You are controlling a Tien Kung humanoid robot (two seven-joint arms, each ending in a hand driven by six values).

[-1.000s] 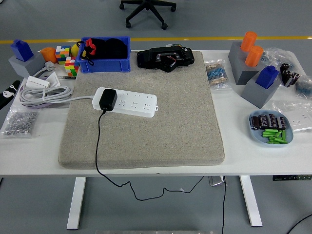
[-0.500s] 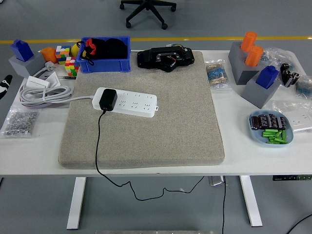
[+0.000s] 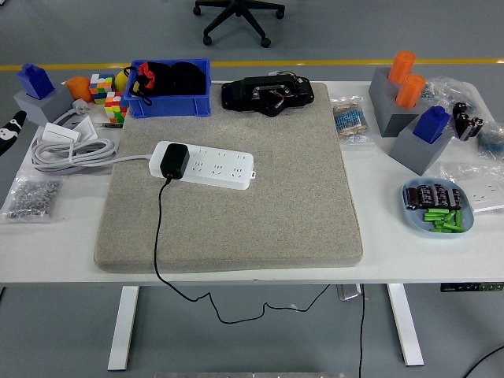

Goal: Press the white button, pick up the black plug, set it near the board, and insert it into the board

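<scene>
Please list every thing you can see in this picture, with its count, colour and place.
White power strip: 1, on the grey felt mat, upper left part.
Black plug adapter: 1, seated on the strip's left end, black cable hanging over the table's near edge.
Blue plastic bin: 1, far left, black items inside.
Black device: 1, at the mat's far edge.
Colourful cubes: 2, left of the bin.
Orange cylinders: 2, in a grey block, far right.
Light blue dish: 1, right, holding green and black parts.
White table: 1.
Robot's left hand: black and white tip at the left edge; fingers unclear.
</scene>
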